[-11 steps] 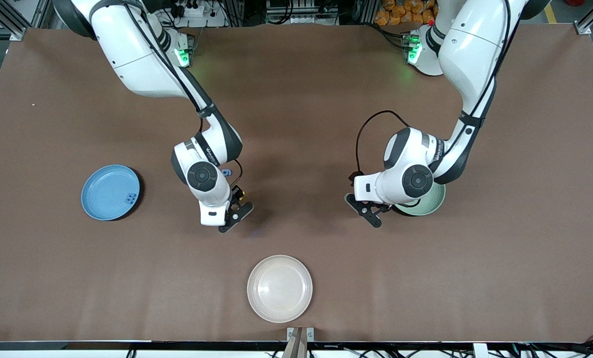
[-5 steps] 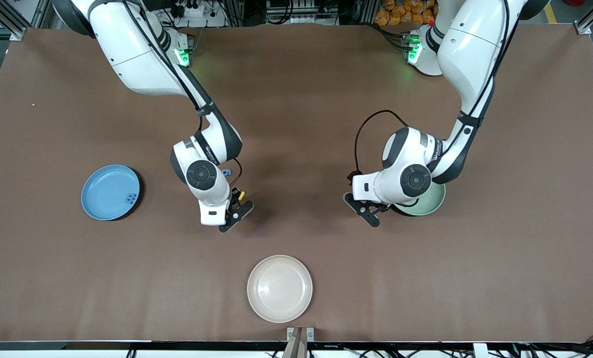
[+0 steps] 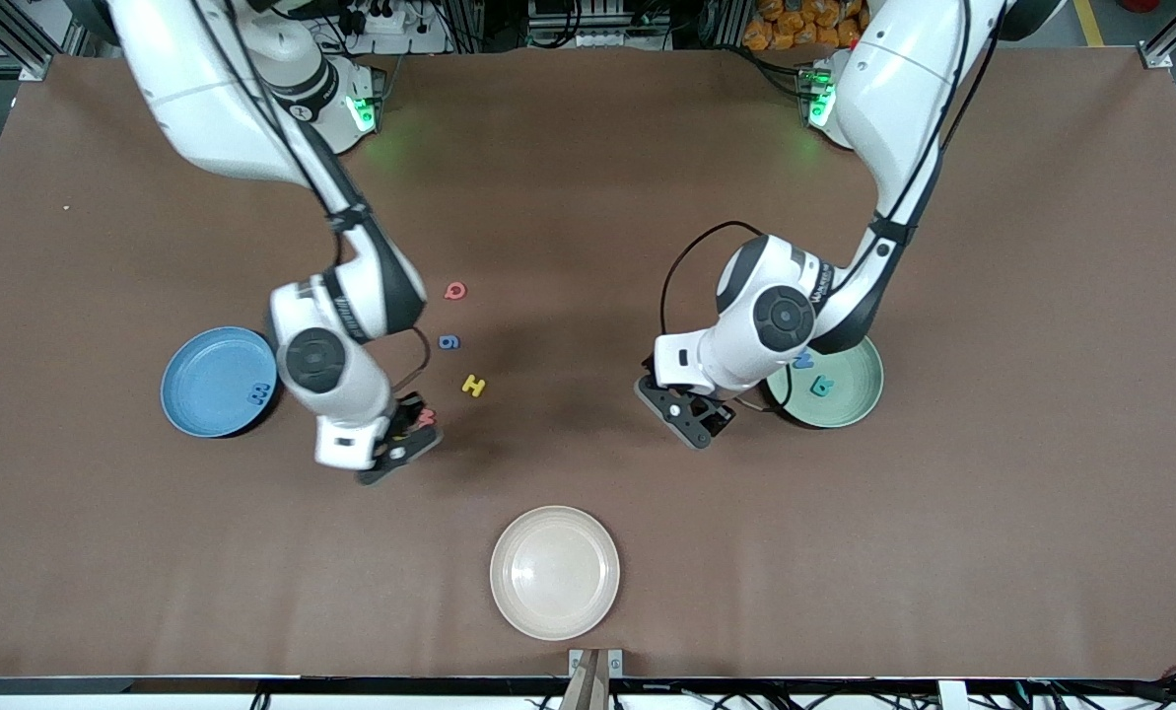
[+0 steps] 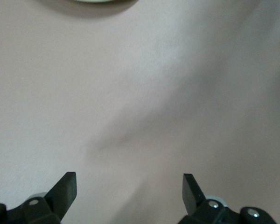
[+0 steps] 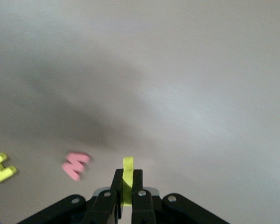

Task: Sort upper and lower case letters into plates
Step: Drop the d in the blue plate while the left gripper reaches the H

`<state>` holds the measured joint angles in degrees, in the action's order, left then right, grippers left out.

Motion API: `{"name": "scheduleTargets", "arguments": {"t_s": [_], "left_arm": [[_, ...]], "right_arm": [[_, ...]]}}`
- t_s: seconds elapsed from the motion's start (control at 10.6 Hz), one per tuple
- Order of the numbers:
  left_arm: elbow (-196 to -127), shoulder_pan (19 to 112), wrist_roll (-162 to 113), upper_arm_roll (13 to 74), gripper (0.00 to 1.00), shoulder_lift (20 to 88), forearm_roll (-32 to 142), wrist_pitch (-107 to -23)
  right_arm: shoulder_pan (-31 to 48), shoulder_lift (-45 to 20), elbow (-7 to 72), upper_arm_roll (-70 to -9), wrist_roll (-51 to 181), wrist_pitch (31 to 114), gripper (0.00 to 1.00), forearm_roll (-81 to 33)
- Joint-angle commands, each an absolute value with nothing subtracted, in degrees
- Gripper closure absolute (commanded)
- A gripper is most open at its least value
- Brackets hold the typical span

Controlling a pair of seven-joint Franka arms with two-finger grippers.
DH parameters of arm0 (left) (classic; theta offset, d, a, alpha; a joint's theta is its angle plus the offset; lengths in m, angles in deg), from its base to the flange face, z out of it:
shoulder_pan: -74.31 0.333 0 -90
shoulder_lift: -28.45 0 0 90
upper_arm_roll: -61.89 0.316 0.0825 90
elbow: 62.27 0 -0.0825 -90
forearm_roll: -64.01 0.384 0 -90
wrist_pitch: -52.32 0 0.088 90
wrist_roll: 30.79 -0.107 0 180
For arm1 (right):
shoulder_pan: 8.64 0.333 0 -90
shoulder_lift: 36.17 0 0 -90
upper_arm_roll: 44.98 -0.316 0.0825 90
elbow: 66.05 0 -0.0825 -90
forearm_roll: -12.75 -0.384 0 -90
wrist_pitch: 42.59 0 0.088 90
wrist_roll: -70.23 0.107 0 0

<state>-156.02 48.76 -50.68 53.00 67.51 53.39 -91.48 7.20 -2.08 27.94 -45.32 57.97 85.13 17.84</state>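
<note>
I am using two arms at the brown bench (image 3: 588,197).

My right fingers (image 3: 402,446) are pinching shut on a thin yellow letter (image 5: 127,164). It is standing on its edge between them, and I cannot tell which letter it is. These fingers are hanging just above the bench, a bit nearer the camera than the loose letters.

A red M (image 3: 428,418) is lying flat right beside my right fingers. A yellow H (image 3: 474,385) is lying a little farther from the camera than the M. A blue letter (image 3: 449,341) is lying farther off again, and a red Q (image 3: 455,290) is lying farthest of these four.

The light blue plate (image 3: 203,380) is sitting toward the right arm's end of the bench, near my right arm. One small blue letter (image 3: 259,393) is lying in it, close to the rim.

My left fingers (image 3: 688,419) are spread wide and are holding nothing. They are hanging over bare bench, just beside the mint green plate (image 3: 859,390). My left arm is covering part of that plate. Two letters are lying in it, a blue one (image 3: 802,362) and a teal one (image 3: 820,386).

A cream-white plate (image 3: 554,572) is sitting near the camera's edge of the bench, well apart from both sets of fingers.
</note>
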Motion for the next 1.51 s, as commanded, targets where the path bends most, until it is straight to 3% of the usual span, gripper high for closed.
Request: {"name": "scheduleTargets", "arguments": {"t_s": [0.0,0.28,0.76,0.95,1.04,1.14,1.42], "left_arm": [[-149.7,45.0,-49.2,53.3,0.0,73.1,52.6,-98.9],[-141.0,38.0,-43.4,54.0,0.0,79.6,52.7,-110.2],[-137.2,27.1,-39.3,60.1,0.0,87.5,52.5,-136.2],[-135.6,24.9,-38.6,60.9,0.0,89.6,52.4,-137.3],[-134.3,23.0,-36.4,61.0,0.0,91.6,52.4,-138.0],[-133.0,21.5,-33.5,61.3,0.0,93.1,52.4,-138.0],[-132.8,14.0,-23.4,70.4,0.0,95.8,52.4,-138.1]], "right_arm": [[0.4,-7.2,27.4,-46.0,59.7,76.6,1.0,15.0],[-9.2,-11.0,31.7,-45.9,59.2,69.8,1.0,15.4],[-15.7,-16.6,46.4,-45.2,59.1,81.6,1.0,17.4],[-18.2,-16.0,47.9,-45.3,58.9,84.0,1.0,19.9],[-19.5,-15.8,47.8,-45.3,59.5,83.8,0.59,20.0],[-21.3,-15.6,47.7,-45.3,59.2,83.9,0.01,20.0],[-21.8,-14.2,47.6,-45.3,59.2,85.5,0.0,21.2]]}}
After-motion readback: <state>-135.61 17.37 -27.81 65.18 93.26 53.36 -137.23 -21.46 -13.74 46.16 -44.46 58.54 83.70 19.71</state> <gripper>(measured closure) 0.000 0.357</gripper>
